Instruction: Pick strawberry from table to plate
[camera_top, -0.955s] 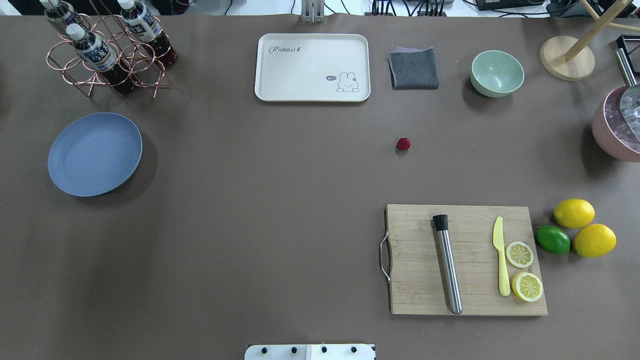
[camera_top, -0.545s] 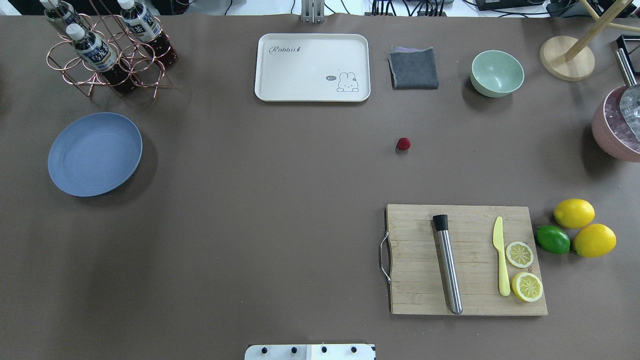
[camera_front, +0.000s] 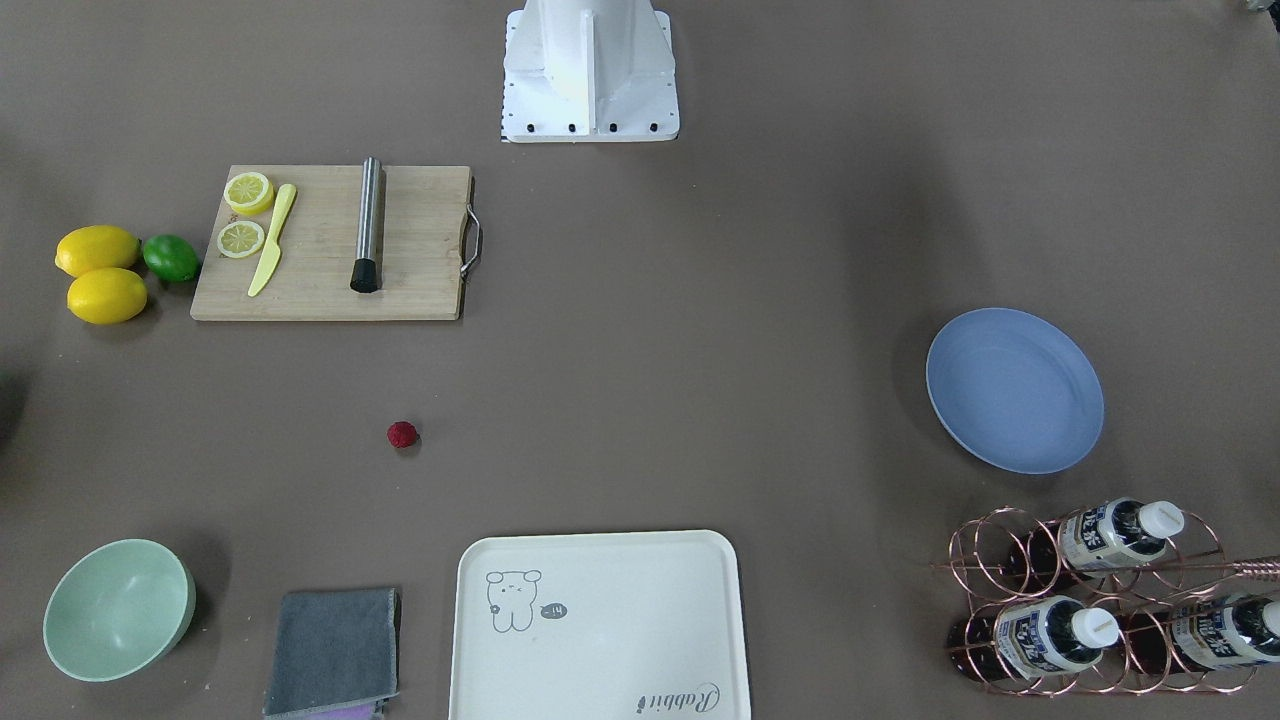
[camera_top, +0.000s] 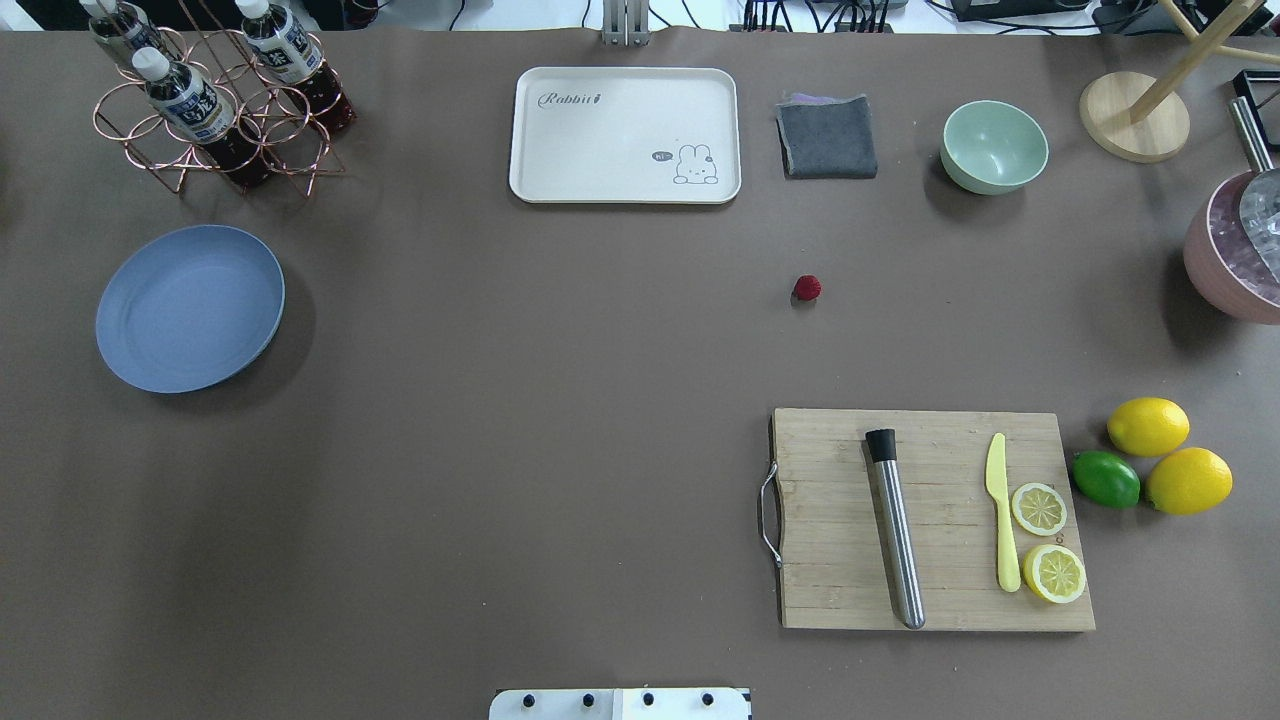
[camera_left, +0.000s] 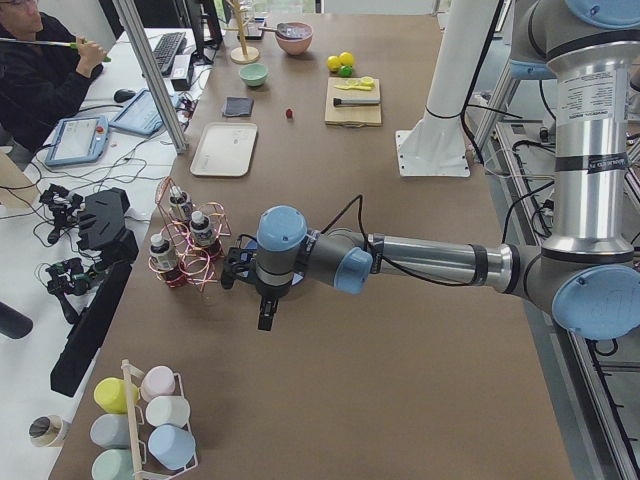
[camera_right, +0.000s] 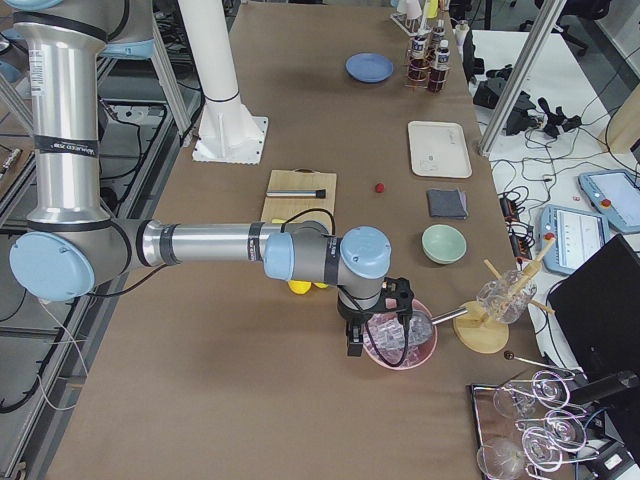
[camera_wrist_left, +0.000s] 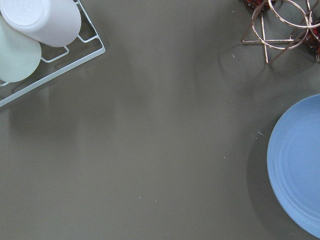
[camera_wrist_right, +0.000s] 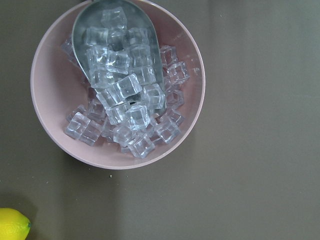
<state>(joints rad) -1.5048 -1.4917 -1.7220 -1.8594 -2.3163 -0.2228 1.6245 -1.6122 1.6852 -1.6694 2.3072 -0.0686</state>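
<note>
Moved: nothing overhead; strawberry as before.
Strawberry: on table, between tray and cutting board, well apart from plate.
Left gripper: side view only, near plate; open.
Right gripper: side view only, over ice bowl; open.
</note>
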